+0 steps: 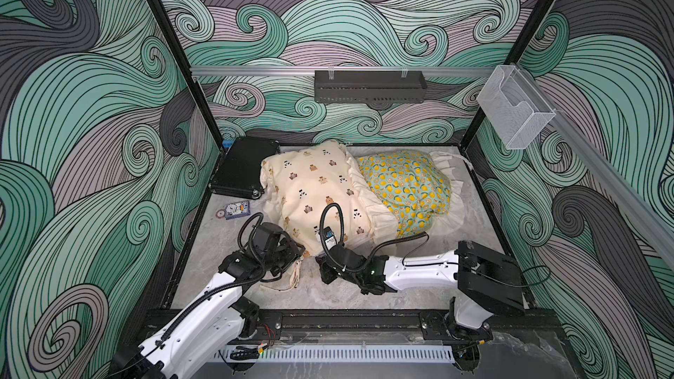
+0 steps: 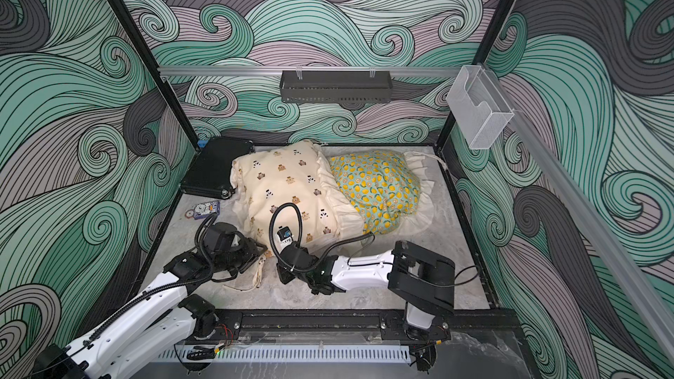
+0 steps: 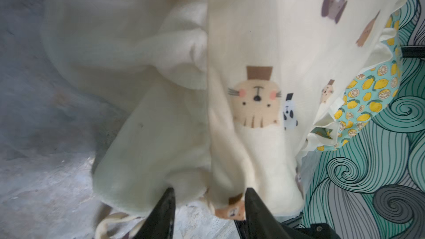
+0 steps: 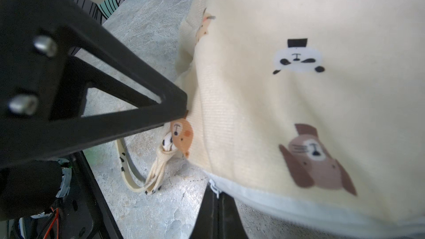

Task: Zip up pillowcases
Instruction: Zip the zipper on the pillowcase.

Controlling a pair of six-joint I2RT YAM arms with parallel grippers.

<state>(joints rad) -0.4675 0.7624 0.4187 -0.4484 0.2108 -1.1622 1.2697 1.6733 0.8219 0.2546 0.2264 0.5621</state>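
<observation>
Black case (image 1: 242,169) abuts the bear pillowcase (image 1: 313,191) at its far-left corner. Left gripper (image 3: 209,190): jaws spread, straddling its near-left corner. Right gripper (image 4: 216,194): fingers pressed together at its near hem; grip on cloth unconfirmed. Lemon pillowcase (image 1: 405,184) lies right, partly under its ruffle.

Cream bear-print pillowcase (image 1: 313,191) lies stuffed, its ruffle overlapping the teal lemon pillowcase (image 1: 405,184) beside it
</observation>
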